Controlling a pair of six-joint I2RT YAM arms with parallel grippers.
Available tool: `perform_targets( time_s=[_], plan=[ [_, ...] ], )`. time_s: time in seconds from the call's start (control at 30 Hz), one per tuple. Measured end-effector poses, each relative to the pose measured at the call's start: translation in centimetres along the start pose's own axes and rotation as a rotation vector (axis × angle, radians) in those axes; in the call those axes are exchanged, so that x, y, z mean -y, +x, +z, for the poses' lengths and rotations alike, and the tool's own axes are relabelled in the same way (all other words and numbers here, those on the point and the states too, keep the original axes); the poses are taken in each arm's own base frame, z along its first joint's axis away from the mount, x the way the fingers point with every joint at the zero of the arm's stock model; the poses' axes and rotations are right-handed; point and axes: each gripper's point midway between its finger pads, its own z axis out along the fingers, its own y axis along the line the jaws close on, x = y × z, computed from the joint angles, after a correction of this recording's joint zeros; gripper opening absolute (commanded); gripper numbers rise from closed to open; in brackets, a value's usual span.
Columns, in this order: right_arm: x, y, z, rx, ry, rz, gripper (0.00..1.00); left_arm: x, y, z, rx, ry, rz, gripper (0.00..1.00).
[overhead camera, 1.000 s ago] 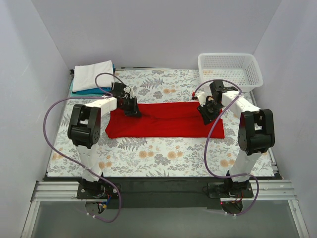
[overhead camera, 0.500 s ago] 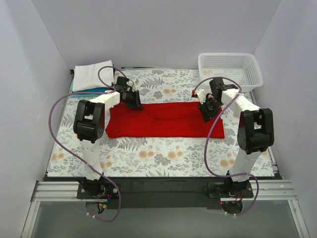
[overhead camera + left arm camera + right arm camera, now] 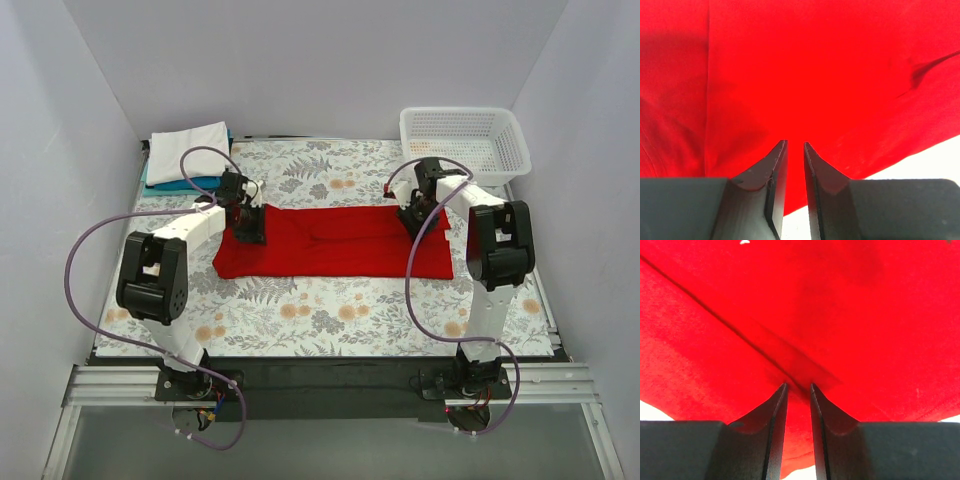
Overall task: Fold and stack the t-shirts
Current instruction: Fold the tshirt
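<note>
A red t-shirt (image 3: 335,242), folded into a long band, lies flat across the middle of the table. My left gripper (image 3: 248,222) is at its left end, jaws nearly together, tips just above the cloth (image 3: 805,75) with no cloth bunched between them. My right gripper (image 3: 413,215) is at the shirt's right part near the far edge, jaws also nearly together, tips on a diagonal fold line in the cloth (image 3: 790,360). A stack of folded shirts, white (image 3: 188,152) over teal, lies at the back left corner.
A white mesh basket (image 3: 465,142) stands at the back right. The floral tablecloth (image 3: 330,310) shows around the shirt. White walls close in on the left, right and back. Purple cables loop from both arms.
My left gripper has slid left from the shirt's far edge toward its left end. My right gripper has shifted slightly back. The shirt has barely moved.
</note>
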Motion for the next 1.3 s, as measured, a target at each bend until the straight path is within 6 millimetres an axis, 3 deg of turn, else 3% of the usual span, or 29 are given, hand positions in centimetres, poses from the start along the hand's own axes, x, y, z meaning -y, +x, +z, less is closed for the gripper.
perform_targets(
  time_s=[0.2, 0.3, 0.4, 0.5, 0.57, 0.7, 0.77, 0.87, 0.97, 1.07, 1.17, 1.3],
  plan=[
    [-0.6, 1.1, -0.2, 0.009, 0.020, -0.023, 0.30, -1.6, 2.8, 2.4, -0.110, -0.050, -0.024, 0.17],
    [-2.0, 2.7, -0.4, 0.002, 0.018, -0.049, 0.29, -2.0, 1.1, 3.5, -0.109, -0.063, -0.023, 0.16],
    [-4.7, 5.0, -0.8, -0.028, 0.004, -0.098, 0.29, -2.1, -1.8, 5.2, -0.089, -0.061, 0.000, 0.15],
    [-8.8, 6.8, -1.0, -0.083, -0.047, -0.190, 0.29, -2.1, -5.4, 7.2, -0.058, -0.050, 0.052, 0.15],
    [-13.3, 7.8, -1.1, -0.139, -0.123, -0.295, 0.31, -2.0, -8.6, 8.8, -0.023, -0.033, 0.098, 0.15],
    [-22.0, 7.4, -1.8, -0.174, -0.317, -0.465, 0.37, -1.2, -17.3, 13.2, 0.113, 0.024, 0.188, 0.20],
    [-25.7, 5.2, -3.2, -0.151, -0.424, -0.496, 0.39, -0.6, -20.0, 14.4, 0.186, 0.052, 0.212, 0.24],
    [-28.6, -0.2, -5.4, -0.010, -0.512, -0.502, 0.40, 0.1, -19.4, 14.3, 0.205, 0.099, 0.214, 0.32],
    [-28.3, -2.9, -7.4, 0.091, -0.520, -0.481, 0.39, 0.8, -17.0, 11.8, 0.188, 0.119, 0.191, 0.35],
    [-25.7, -3.0, -7.8, 0.107, -0.487, -0.418, 0.36, 2.0, -16.6, 7.8, 0.218, 0.136, 0.180, 0.35],
    [-22.4, -1.9, -6.6, 0.078, -0.419, -0.350, 0.34, 3.5, -17.5, 3.9, 0.283, 0.167, 0.184, 0.34],
    [-19.1, 0.9, -4.0, -0.019, -0.332, -0.302, 0.30, 4.6, -16.7, 2.0, 0.286, 0.201, 0.173, 0.31]
  ],
)
